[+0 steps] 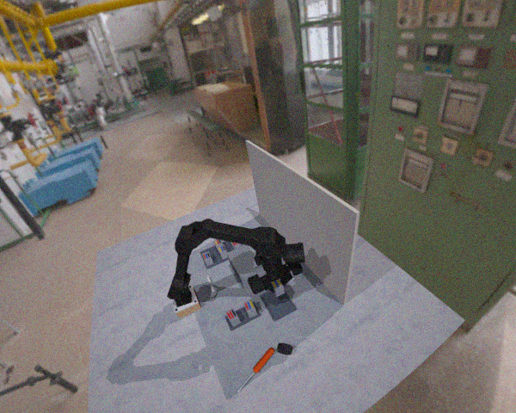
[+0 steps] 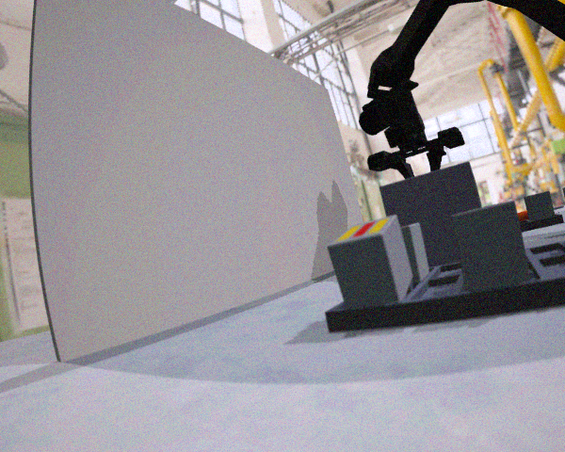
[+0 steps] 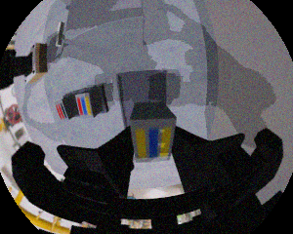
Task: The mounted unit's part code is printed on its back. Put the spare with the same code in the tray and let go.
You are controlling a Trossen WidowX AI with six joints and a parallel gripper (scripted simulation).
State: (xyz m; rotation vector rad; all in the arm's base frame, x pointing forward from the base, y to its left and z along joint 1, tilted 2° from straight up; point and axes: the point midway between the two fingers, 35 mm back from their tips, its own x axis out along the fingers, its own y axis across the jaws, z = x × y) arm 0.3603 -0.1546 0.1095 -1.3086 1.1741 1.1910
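My gripper (image 1: pixel 275 287) (image 2: pixel 421 168) (image 3: pixel 149 127) is shut on a grey spare (image 1: pixel 276 283) (image 3: pixel 152 139) with yellow-blue-yellow stripes on its top. It holds the spare just above the dark grey tray (image 1: pixel 284 310) (image 3: pixel 142 85), close to the white panel. A rack of spares (image 1: pixel 242 313) with red and mixed stripes lies left of the tray; both of its spares (image 3: pixel 84 104) show in the wrist view. A second rack (image 1: pixel 217 253) lies further back. In the exterior view a spare (image 2: pixel 367 257) with yellow-red-yellow stripes stands on a black rack (image 2: pixel 419 314); the held spare is hidden there behind a dark block (image 2: pixel 431 209).
A tall white panel (image 1: pixel 303 213) (image 2: pixel 175 194) stands right of the tray. An orange-handled screwdriver (image 1: pixel 261 360) and a small black object (image 1: pixel 285 348) lie near the front of the table. The arm's base (image 1: pixel 186 306) stands at the left. A green control cabinet (image 1: pixel 449 155) rises behind.
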